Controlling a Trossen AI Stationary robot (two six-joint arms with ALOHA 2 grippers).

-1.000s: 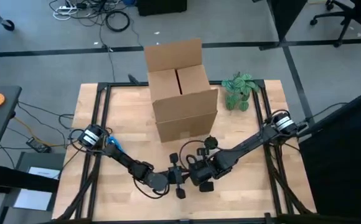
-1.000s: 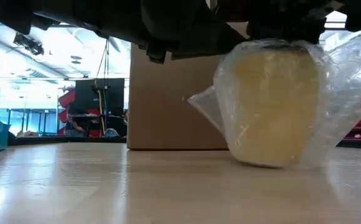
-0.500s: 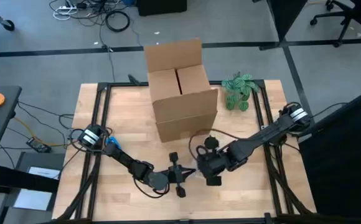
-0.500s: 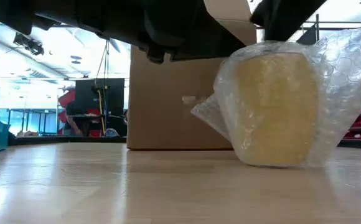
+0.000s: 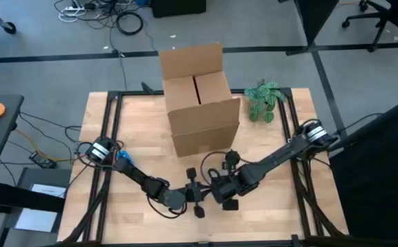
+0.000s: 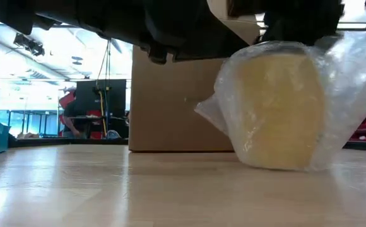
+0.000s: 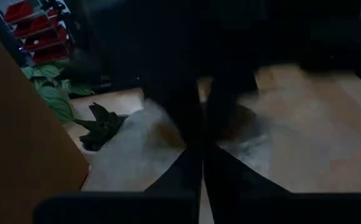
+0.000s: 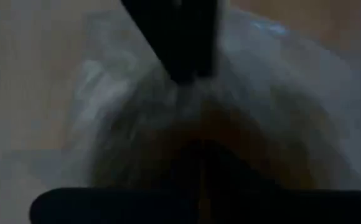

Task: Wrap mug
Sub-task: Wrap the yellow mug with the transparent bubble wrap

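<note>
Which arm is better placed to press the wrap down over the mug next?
Probably right: the right gripper sits directly over the mug and bubble wrap, while the left gripper is beside it.

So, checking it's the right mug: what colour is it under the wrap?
Pale yellow mug, seen through clear bubble wrap; clearest in the low view.

No readable text, label, brand, number or sign anywhere in these views. Plain brown sides on the cardboard box (image 5: 200, 103), with only a small pale mark on its front, too small to make out. Nothing legible on the sheets of paper (image 5: 36, 206) lying on the floor left of the counter (image 5: 144, 137).
</note>
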